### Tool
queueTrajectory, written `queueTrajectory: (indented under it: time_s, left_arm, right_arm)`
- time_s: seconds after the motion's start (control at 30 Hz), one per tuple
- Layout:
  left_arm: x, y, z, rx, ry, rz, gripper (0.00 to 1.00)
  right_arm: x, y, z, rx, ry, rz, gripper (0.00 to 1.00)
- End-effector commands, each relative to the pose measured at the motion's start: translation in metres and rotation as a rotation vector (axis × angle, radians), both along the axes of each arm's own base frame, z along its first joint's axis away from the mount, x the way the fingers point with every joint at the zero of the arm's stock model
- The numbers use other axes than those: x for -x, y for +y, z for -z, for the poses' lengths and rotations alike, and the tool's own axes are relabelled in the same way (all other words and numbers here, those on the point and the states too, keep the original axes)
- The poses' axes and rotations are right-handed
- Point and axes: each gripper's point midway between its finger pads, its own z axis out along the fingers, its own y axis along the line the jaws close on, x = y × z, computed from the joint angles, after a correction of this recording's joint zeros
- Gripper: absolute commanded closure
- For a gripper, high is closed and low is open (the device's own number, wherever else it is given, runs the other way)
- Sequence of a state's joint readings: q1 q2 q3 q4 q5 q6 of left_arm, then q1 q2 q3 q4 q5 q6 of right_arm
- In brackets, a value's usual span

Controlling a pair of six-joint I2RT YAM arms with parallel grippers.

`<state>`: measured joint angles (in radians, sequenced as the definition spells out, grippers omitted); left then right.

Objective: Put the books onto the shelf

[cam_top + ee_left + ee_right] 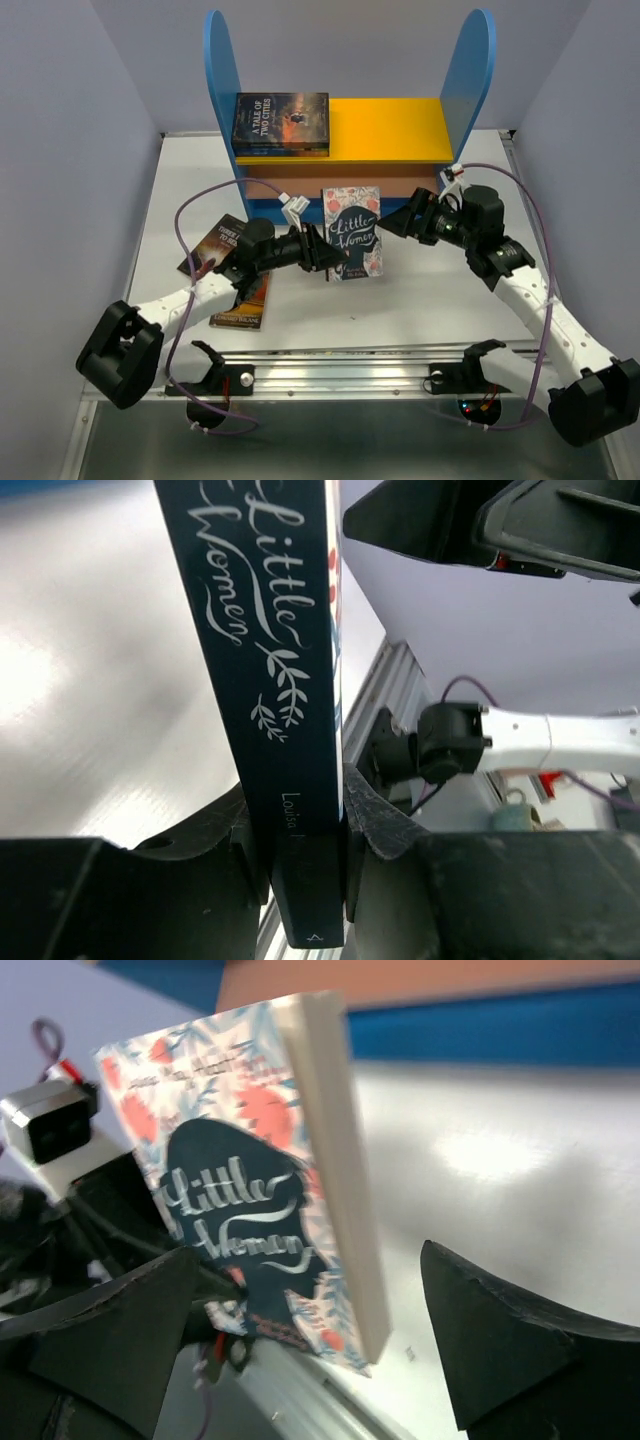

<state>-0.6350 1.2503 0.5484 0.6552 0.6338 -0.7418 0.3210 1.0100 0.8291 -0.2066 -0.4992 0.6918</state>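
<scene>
Little Women: left fingers clamp spine (wrist view); right fingers apart, probably clear.

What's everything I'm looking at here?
shelf: one, blue sides, yellow and brown boards, table's far side.
stacked books: count unclear, dark "A Tale of Two Cities" on top, yellow board's left end.
Little Women book: one, floral with navy spine, upright mid-table.
loose books: two visible, dark and orange-brown, flat at table's left.
table: one, white.
cables: two, purple, looping over the table.
left gripper: one, black, clamped on Little Women's spine.
right gripper: one, black, open beside that book.
</scene>
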Motion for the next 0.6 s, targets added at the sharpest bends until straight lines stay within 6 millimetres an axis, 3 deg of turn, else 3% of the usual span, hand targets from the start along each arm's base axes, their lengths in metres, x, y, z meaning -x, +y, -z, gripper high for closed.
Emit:
queueTrajectory:
  time_s: [0.0,0.13,0.23,0.27,0.57]
  left_arm:
    - [-0.018,0.007,-0.108,0.154,-0.294,-0.111,1.00]
    - [-0.020,0.015,-0.153,0.205,-0.388,-0.170,1.00]
    - [-0.028,0.019,-0.187,0.226,-0.472,-0.215,1.00]
    - [-0.036,0.019,-0.206,0.235,-0.514,-0.247,1.00]
    - [-0.108,0.016,-0.286,0.326,-0.488,-0.506,1.00]
  right_arm:
    - [-0.021,-0.030,-0.032,0.107,-0.152,0.173,0.00]
    - [-0.028,-0.053,-0.030,0.169,-0.158,0.302,0.00]
    - [-0.028,-0.059,-0.030,0.192,-0.171,0.326,0.00]
    - [-0.028,-0.060,-0.030,0.194,-0.174,0.330,0.00]
    - [-0.026,-0.058,-0.026,0.195,-0.166,0.317,0.00]
